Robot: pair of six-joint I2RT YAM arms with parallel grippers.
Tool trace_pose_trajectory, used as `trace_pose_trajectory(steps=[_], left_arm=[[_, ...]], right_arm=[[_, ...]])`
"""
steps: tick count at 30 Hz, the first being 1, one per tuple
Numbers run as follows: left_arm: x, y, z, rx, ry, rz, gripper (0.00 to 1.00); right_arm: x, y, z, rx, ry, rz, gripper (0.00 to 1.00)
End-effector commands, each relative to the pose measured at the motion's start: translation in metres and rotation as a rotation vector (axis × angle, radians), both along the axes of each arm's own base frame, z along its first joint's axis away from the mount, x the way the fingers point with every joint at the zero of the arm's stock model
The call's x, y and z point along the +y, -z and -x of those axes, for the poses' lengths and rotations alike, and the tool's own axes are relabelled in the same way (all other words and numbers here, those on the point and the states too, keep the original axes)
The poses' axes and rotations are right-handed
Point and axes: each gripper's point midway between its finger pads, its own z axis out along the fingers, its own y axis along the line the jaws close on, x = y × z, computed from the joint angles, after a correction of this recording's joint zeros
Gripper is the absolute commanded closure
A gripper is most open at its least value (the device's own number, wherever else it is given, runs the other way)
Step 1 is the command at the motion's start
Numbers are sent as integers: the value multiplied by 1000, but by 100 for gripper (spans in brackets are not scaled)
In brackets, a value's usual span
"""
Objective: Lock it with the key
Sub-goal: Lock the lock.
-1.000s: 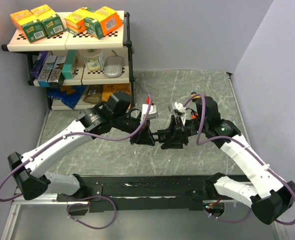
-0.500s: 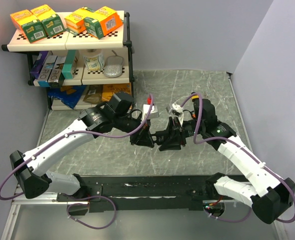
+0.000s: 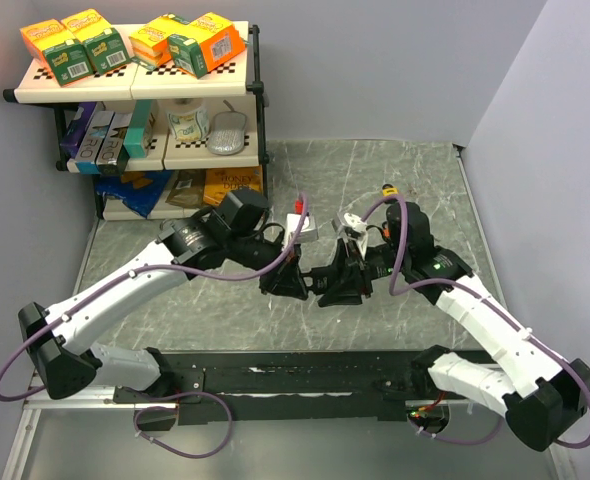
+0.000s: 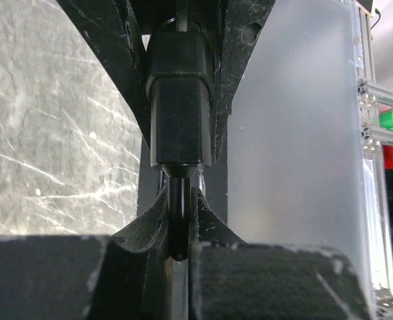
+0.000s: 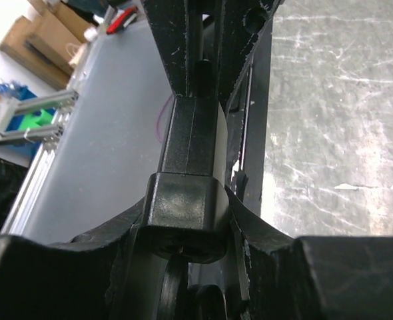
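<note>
Two arms were bolted at the near edge of the marbled table point(image 3: 415, 180), on a black base plate point(image 3: 295, 378). Both were angled inward so that their tips met over the middle of the table. The left gripper point(image 3: 299, 284) lay on the left of that meeting point and the right gripper point(image 3: 325, 287) on the right, nose to nose.

In the left wrist view the left gripper's fingers point(image 4: 142, 233) were pressed together on a narrow black stem, apparently the key point(image 4: 178, 223). It ran straight into the end of the black lock point(image 4: 180, 100) that faced it. In the right wrist view the right gripper's fingers point(image 5: 250, 233) were clamped on either side of the lock body, pinching it tight. Lock and key were held between the two grippers over the table's middle. Whether the key was turned could not be told.

Farther back, at the far left, stood a three-tier shelf point(image 3: 135, 85). It had orange and green boxes point(image 3: 190, 45) on its top tier and more packages on the tiers below.
</note>
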Motion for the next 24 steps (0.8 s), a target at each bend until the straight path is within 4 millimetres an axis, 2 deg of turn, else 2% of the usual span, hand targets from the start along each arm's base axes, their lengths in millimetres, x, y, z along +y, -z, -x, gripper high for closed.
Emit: trace_pose_trajectory(steps=[1, 3, 4, 5, 6, 7, 8, 11, 12, 15, 18, 21, 24], left_arm=[[-50, -65, -2, -304, 157, 376, 99], [-36, -56, -11, -337, 142, 343, 99], [-29, -47, -12, -321, 136, 307, 99], [-21, -46, -17, -333, 117, 297, 99], [-17, -43, -20, -354, 117, 287, 99], [-12, -38, -19, -349, 120, 263, 99], [-8, -38, -19, -371, 121, 253, 99], [-3, -34, -17, -386, 138, 230, 99], [-3, -34, -16, -385, 142, 231, 99], [-5, -33, -17, -378, 132, 232, 99], [-7, -33, -20, -376, 123, 237, 99], [-10, -35, -21, -370, 113, 245, 99], [-10, -32, -22, -364, 113, 240, 99]], right_arm=[[1, -25, -12, -233, 25, -28, 73], [-12, -26, -18, -258, 60, -15, 50], [-21, -31, -27, -275, 108, -6, 34], [-31, -25, -25, -238, 131, 35, 29], [-37, -23, -30, -282, 146, 48, 25], [-43, -29, -33, -311, 164, 58, 23], [-55, -22, -34, -254, 199, 105, 22], [-68, -27, -40, -293, 216, 131, 22], [-71, -24, -33, -278, 200, 147, 22], [-72, -26, -30, -279, 186, 157, 24], [-73, -26, -31, -290, 196, 166, 31], [-73, -23, -32, -292, 205, 159, 44], [-71, -26, -30, -286, 210, 147, 46]])
